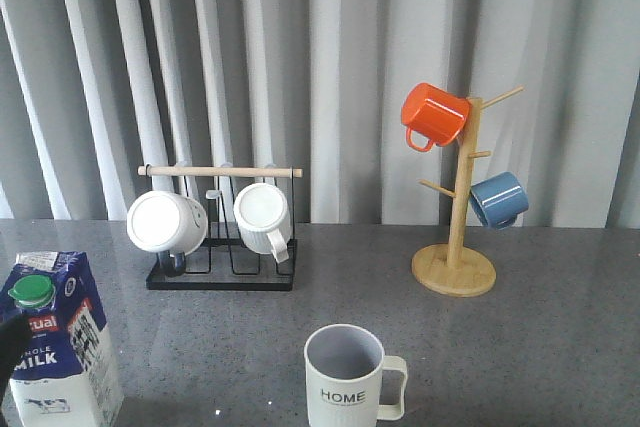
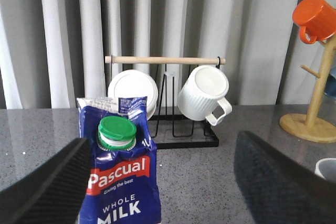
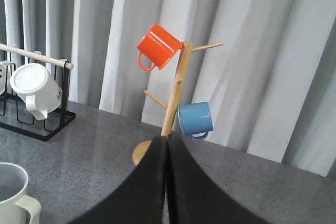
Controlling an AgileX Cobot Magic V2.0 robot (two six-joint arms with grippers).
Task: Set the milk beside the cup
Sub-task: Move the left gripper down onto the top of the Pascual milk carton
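I see the milk (image 1: 62,342) standing upright at the counter's front left corner, green cap (image 1: 31,290) on top, red band and "MILK" lettering facing me. In the left wrist view the milk (image 2: 122,171) sits between my left gripper's (image 2: 168,182) two dark fingers (image 2: 47,187), which are spread wide; the carton is close against one finger and well apart from the other, so nothing is clamped. In the front view only a dark sliver of that gripper (image 1: 10,339) shows at the left edge, against the carton.

The cup (image 1: 347,376) stands upright near the front edge, about the middle of the counter (image 1: 200,337), well apart from the milk, with bare counter between them. Its handle points right and "HOME" faces me.

My right gripper (image 3: 167,182) has its fingers pressed together with nothing between them; it does not appear in the front view.

Toward the back left is a black wire rack (image 1: 221,274) with a wooden bar, two white mugs (image 1: 166,221) hanging on it. Back right stands a wooden mug tree (image 1: 455,247) carrying an orange mug (image 1: 434,115) high and a blue mug (image 1: 498,199) lower. Grey curtains (image 1: 350,47) hang behind.
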